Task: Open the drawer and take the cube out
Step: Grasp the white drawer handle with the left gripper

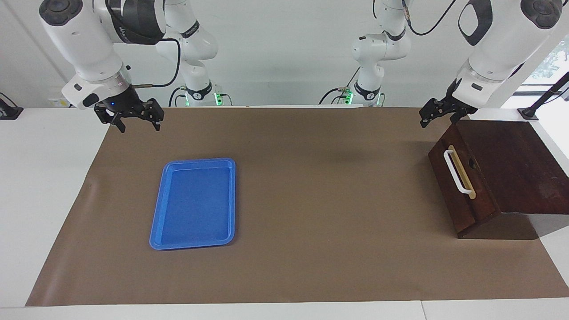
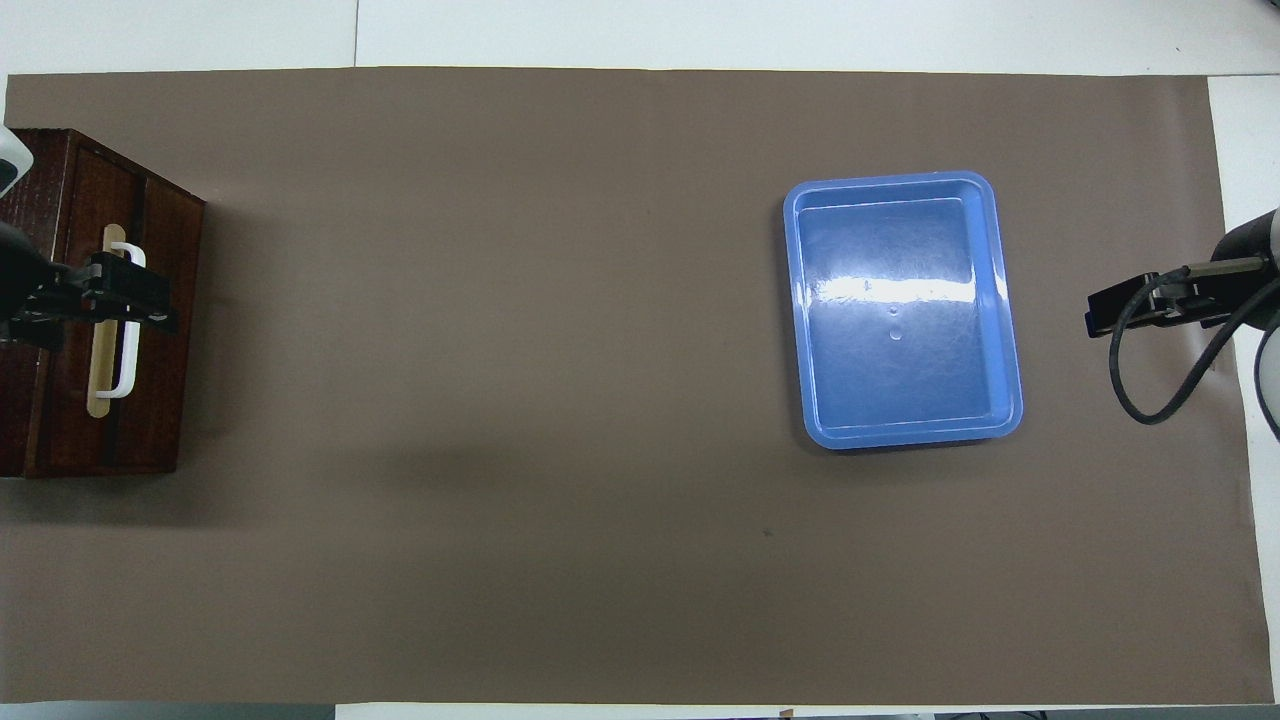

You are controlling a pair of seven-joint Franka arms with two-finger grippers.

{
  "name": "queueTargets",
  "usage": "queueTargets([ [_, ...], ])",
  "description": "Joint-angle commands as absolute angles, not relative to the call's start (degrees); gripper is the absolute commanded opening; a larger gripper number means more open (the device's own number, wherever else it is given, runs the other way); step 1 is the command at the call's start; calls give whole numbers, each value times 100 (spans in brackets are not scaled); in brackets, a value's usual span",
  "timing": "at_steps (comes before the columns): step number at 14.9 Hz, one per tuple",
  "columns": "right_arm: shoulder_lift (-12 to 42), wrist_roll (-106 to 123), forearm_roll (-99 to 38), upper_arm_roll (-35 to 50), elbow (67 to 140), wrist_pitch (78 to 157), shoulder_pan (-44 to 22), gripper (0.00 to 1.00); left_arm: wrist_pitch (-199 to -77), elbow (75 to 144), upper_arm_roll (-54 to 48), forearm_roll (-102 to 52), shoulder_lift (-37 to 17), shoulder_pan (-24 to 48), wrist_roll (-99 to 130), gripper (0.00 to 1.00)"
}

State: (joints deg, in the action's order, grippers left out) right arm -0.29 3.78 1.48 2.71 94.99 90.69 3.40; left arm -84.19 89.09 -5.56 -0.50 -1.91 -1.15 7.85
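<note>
The dark brown wooden box (image 1: 511, 164) stands at the left arm's end of the table. Its drawer (image 1: 464, 195) is shut, with the white bar handle (image 1: 456, 172) on a pale strip facing the middle of the table. The cube is hidden. My left gripper (image 1: 440, 119) is open and empty, up in the air over the middle of the box's handle side, apart from the handle. In the overhead view the left gripper (image 2: 135, 298) covers part of the handle (image 2: 128, 360). My right gripper (image 1: 138, 125) is open and empty, raised over the mat's edge, waiting.
A flat, empty blue plastic tray (image 1: 194, 203) lies on the brown mat (image 1: 311, 200) toward the right arm's end; it also shows in the overhead view (image 2: 900, 310). White table shows around the mat.
</note>
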Motion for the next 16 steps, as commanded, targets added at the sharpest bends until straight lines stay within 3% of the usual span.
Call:
queueTargets([
  [1,-35,519,44,272,9466,9097,352,100,-8543,9114,-536,-158,-35,-158,712,100],
  [8,-44,632,-52,272,9466,9097,360,100,-9015,9333,-527,-88,44,-149,712,100],
  [11,-44,721,-97,264,9466,9105,369,100,-9946,10070,-519,288,281,-106,686,100],
  [16,-44,729,-105,264,9475,9149,404,100,-10853,10835,-527,1281,124,-132,9,100],
])
